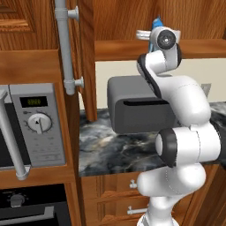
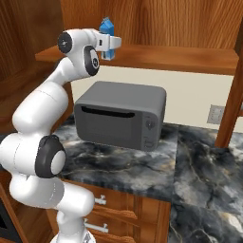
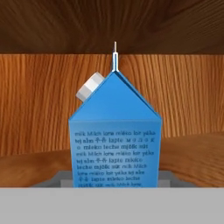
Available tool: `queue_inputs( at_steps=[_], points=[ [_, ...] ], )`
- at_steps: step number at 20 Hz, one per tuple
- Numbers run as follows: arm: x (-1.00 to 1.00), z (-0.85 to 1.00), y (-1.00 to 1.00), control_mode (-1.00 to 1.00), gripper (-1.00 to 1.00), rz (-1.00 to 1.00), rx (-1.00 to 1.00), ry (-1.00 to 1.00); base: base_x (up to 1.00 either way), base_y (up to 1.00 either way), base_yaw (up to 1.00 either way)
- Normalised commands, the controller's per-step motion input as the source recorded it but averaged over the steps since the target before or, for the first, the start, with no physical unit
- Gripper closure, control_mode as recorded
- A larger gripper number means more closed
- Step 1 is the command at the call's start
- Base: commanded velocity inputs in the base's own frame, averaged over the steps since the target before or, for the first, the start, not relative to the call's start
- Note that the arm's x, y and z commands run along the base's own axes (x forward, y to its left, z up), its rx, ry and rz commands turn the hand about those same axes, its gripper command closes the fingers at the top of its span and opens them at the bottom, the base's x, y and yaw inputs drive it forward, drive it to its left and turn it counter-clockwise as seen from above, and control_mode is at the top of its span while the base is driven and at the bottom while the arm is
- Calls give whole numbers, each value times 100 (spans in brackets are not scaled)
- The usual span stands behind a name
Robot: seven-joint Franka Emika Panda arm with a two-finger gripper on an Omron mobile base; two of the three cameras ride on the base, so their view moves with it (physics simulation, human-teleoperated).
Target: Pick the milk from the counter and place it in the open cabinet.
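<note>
The fingers pinch the milk upright by its lower sides, raised at the open cabinet, just over its wooden shelf. Far below the fingers, a grey toaster stands on the surface.

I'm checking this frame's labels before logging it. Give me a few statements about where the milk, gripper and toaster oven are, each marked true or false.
1. The milk is up at the open cabinet's shelf, not on the counter. True.
2. The carton lies on its side. False: it is upright, gable on top, in the hand view.
3. The gripper is at the milk. True.
4. The toaster oven sits inside the cabinet. False: it stands on the counter below the shelf.
5. The milk's cap is red. False: it is white.
</note>
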Motion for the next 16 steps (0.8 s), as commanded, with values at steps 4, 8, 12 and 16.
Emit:
queue_inputs(
  at_steps=[4,8,12,16],
  points=[
    [34,-13,0,-100,100,0,0,0,0,0,0],
    [33,-28,0,-100,100,0,0,4,0,0,0],
    [34,-41,0,-100,100,0,0,6,0,0,0],
    [23,-19,0,-100,100,1,0,1,0,0,0]
  ],
)
